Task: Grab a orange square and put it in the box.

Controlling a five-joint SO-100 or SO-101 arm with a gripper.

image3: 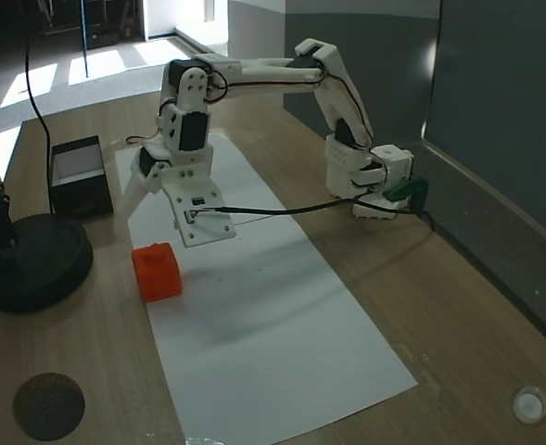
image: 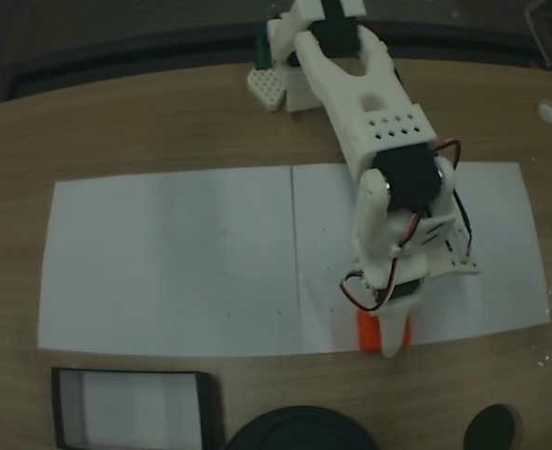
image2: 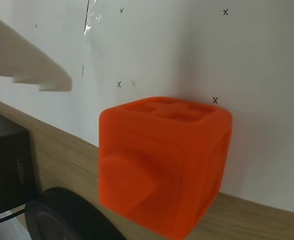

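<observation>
On the paper's edge sits the orange square [image3: 157, 271]: rigid, likely light, best gripped across flat opposite faces. Gripper [image3: 141, 190] opening: cannot tell.

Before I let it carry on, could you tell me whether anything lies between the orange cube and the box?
Nothing visible blocks the way. The orange square sits at the paper's edge; bare wood runs from it to the box. The round black base stands beside that line, close enough to mind.
</observation>
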